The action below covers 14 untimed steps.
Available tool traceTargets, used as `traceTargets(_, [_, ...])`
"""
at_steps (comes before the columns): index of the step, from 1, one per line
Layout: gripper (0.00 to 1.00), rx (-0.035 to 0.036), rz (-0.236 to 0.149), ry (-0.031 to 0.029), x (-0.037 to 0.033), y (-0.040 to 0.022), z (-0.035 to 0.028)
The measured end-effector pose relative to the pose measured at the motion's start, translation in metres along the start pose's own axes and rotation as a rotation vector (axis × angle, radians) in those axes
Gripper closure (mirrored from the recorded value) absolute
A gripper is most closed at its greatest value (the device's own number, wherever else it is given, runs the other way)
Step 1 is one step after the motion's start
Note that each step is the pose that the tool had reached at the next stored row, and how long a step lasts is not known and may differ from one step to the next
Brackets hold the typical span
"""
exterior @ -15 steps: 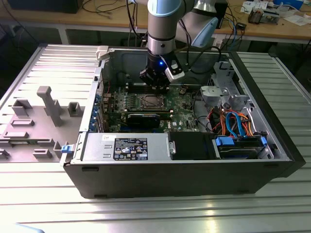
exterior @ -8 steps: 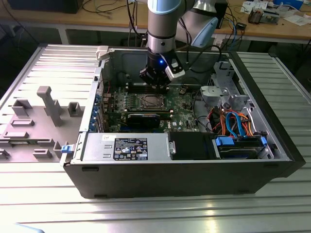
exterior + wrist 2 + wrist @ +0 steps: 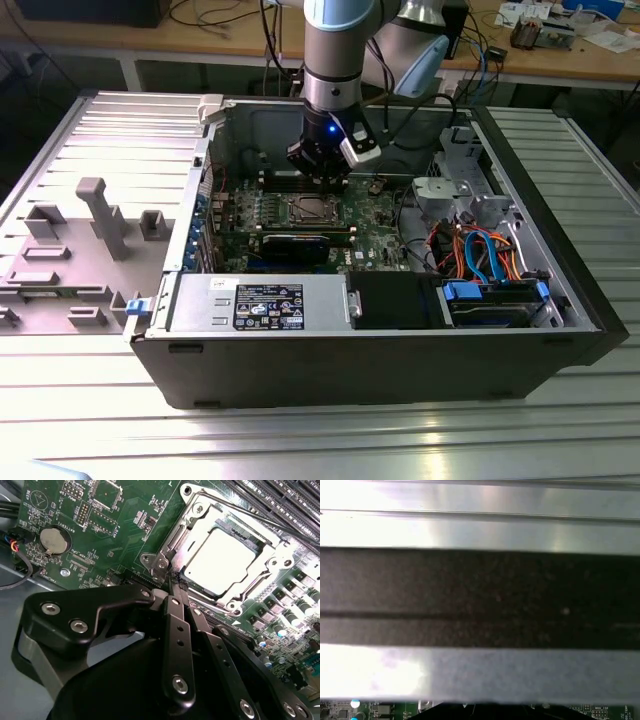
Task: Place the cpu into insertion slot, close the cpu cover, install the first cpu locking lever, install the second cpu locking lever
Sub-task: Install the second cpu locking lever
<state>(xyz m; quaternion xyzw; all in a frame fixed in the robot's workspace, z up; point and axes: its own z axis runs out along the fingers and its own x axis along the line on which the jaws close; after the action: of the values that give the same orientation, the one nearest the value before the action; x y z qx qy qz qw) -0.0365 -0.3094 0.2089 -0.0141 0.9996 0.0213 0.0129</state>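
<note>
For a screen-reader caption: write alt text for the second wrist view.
The black metal claw, fingers pressed together, sits at a corner of the silvery grey hinged cpu cover, which lies closed over the dull silver square cpu. Around them spreads the green circuit board, with a round coin battery.

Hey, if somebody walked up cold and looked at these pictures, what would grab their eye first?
Probably the open computer case lying on the metal table, with the robot arm reaching down into its middle. In the second wrist view, the black gripper has its fingers shut together, tips right at a corner of the cpu cover. That cover lies flat over the cpu, whose pale silver top shows through the window.
</note>
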Motion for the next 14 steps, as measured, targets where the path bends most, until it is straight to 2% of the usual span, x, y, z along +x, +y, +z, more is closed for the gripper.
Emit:
traceTargets(6, [0.89, 0.0031, 0.000, 0.0002, 0.0001, -0.0025, 0.0002])
traceTargets(14, [0.89, 0.0060, 0.000, 0.0002, 0.0004, -0.0132, -0.0001])
